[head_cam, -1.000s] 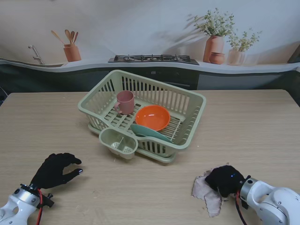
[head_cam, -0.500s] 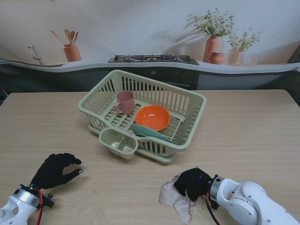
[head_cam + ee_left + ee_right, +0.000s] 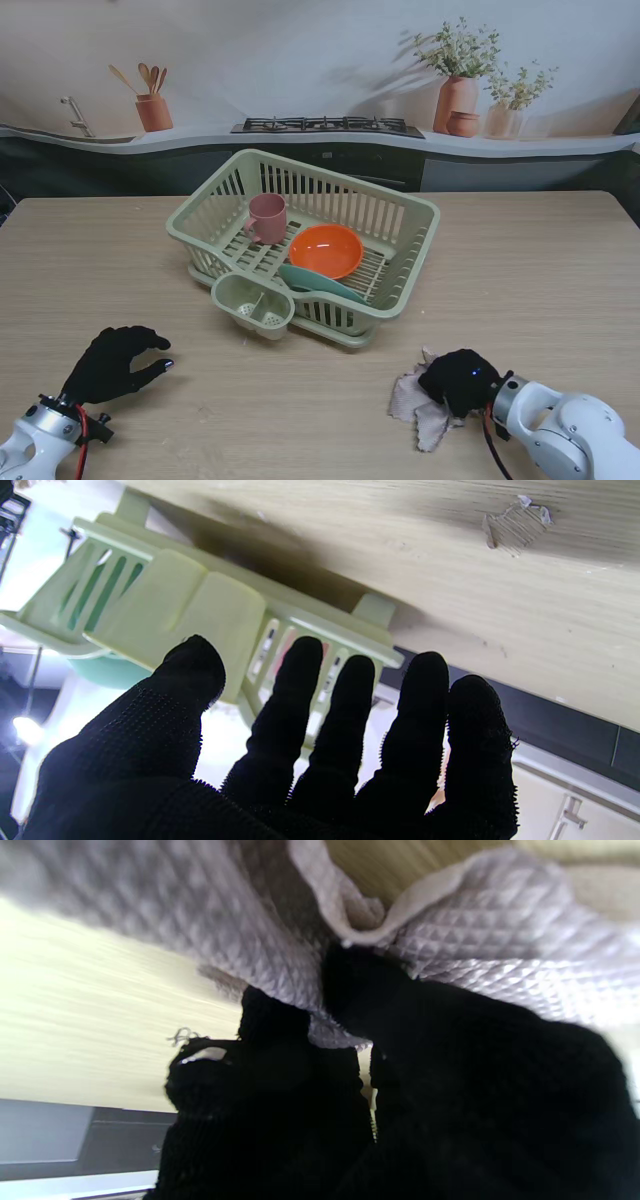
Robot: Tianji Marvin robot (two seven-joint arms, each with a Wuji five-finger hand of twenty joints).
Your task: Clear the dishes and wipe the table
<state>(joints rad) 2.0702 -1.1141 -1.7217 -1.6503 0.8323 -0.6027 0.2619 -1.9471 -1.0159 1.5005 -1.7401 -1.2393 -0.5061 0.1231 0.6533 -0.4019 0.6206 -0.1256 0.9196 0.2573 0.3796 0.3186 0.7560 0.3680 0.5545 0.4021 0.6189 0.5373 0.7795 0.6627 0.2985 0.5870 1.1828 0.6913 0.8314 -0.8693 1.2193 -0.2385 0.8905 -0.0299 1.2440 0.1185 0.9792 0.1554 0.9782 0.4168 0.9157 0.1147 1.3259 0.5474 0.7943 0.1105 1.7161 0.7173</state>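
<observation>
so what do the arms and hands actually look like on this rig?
Both hands wear black knit gloves with a nubby texture: left hand, right hand. The forearms are glossy white shells with a silver-grey wrist ring, the right forearm bulkier in view. A red cable runs along the left wrist, and another by the right.

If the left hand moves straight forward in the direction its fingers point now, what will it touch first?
Probably the small cutlery cup on the near corner of the dish rack. The left hand is open, and its fingers aim at that cup in the wrist view. Only bare table lies between, though depth is uncertain.
</observation>
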